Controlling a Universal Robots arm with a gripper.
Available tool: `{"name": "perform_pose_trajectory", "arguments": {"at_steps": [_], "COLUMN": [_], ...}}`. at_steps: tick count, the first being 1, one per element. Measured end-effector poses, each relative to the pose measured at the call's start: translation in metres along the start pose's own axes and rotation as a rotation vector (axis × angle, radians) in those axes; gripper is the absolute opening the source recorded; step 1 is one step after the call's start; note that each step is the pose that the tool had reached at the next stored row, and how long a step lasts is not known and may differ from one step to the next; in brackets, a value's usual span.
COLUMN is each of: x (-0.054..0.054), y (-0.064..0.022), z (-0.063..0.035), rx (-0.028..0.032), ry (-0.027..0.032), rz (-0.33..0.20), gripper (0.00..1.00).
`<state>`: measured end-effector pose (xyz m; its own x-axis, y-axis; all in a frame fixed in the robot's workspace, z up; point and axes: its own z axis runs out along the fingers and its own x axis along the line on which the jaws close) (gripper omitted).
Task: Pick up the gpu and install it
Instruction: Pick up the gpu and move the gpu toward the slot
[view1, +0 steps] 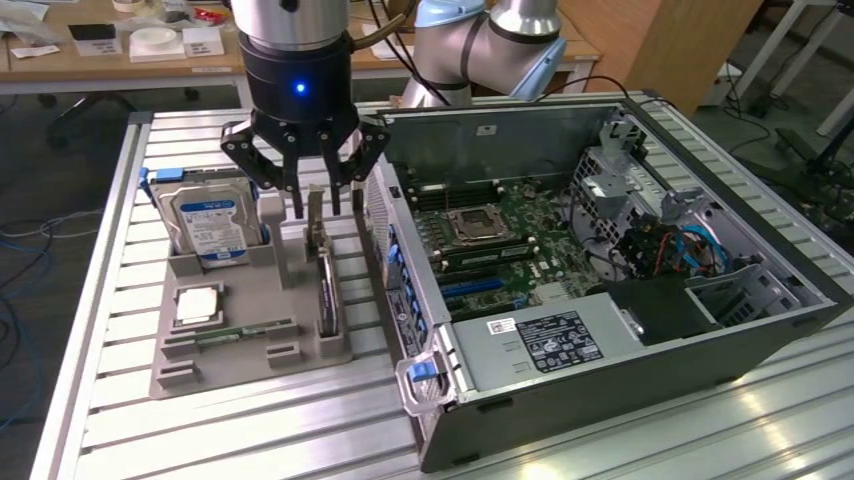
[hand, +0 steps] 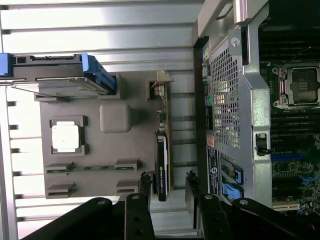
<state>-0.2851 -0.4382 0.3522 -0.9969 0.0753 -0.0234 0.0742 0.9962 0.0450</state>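
Claw (view1: 320, 205) hovering over the gpu (view1: 324, 285) in the gray tray (view1: 240, 352).
Its fingers are standing open, straddling the upright card's end, just beside the open computer case (view1: 641, 350).

Nothing here is clear enough to read as words or numbers. The hard drive (view1: 211, 222), standing in a grey holder (view1: 304, 348), has a blue and white label with print too small to read. Inside the open computer case (view1: 641, 400), the power supply (view1: 594, 322) has a black label with white lines of print and a small white sticker (view1: 501, 326) beside it, both illegible. The black card (hand: 162, 165) shows a faint green mark on its edge, also unreadable.
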Motion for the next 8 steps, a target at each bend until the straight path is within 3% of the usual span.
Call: {"name": "perform_pose_trajectory", "arguments": {"at_steps": [8], "x": [0.0001], "y": [-0.0001], "z": [0.002], "rx": [0.0002], "ry": [0.0002], "rz": [0.0], "gripper": [0.42]}}
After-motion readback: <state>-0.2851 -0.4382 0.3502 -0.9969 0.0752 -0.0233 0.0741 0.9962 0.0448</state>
